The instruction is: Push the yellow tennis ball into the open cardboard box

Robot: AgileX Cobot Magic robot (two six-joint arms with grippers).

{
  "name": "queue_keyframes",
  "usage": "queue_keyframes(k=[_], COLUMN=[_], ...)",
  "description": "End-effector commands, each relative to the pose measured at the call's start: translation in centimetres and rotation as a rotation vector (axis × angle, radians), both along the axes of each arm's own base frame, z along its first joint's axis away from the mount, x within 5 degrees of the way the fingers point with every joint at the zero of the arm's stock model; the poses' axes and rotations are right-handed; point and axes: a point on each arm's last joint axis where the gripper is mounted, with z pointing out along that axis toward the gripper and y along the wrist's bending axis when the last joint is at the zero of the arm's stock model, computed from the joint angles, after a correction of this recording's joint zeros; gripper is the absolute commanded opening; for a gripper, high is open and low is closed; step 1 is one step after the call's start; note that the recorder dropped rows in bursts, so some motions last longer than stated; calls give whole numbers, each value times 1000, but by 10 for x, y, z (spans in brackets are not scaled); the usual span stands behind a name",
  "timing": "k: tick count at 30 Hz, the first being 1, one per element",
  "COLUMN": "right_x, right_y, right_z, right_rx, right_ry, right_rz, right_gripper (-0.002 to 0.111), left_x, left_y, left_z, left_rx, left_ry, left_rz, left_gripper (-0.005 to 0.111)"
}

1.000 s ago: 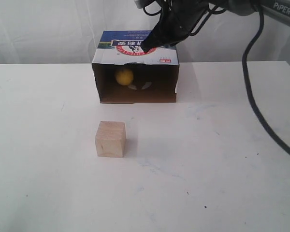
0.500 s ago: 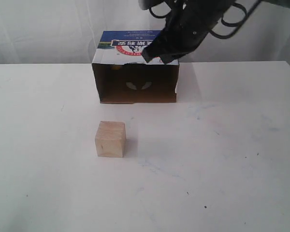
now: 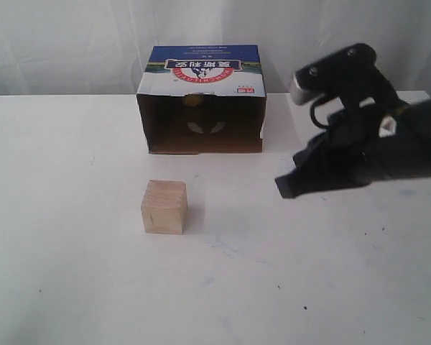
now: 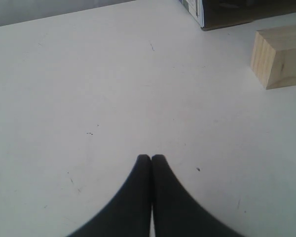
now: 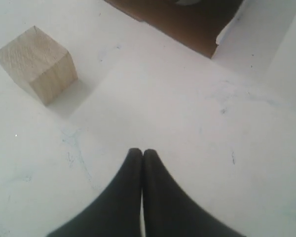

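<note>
Yellow tennis ball [image 3: 192, 100] is in neither hand. The right hand [image 3: 284, 188], fingers pressed together on nothing, hangs over the tabletop [image 3: 72, 287] in front of the open cardboard box [image 3: 201, 72], off to its right; the left hand [image 4: 151, 158], likewise closed and empty, is well out from the box. A wooden cube [image 3: 164, 207] stands before the box's mouth. Only a dim yellowish patch deep inside the box suggests the ball. Light, fuzzy, free-rolling, it wants a mid-height nudge, not a grip.

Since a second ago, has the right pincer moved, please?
Yes. The right pincer has swung from over the open cardboard box down to its right.
</note>
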Motion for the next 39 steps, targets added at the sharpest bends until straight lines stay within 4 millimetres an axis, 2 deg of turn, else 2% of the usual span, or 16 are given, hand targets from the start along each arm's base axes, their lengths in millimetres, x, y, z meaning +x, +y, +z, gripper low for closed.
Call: queue_keyframes(k=[1,6,16,29,39], right_x=[-25,-46,-85,-86,-101], right_y=[-15,-28,-50,-52,-63], right_z=[-12,-18,-37,-35,-64], right_rx=[72,168,228,306,374], right_ry=[-48,-148,-237,-301,-328], right_rz=[-63,-126,-153,-189,-246], right_gripper=[0,0,0,0,0], left_x=[0,0,0,0,0], left_y=[0,0,0,0,0], left_z=[-1,-1,-1,-1,-1], left_rx=[-5,-5,-5,-3,-5], left_ry=[-3,-3,-3,-3,-3], left_rz=[-6,-6,-6,-7,-6], left_gripper=[0,0,0,0,0])
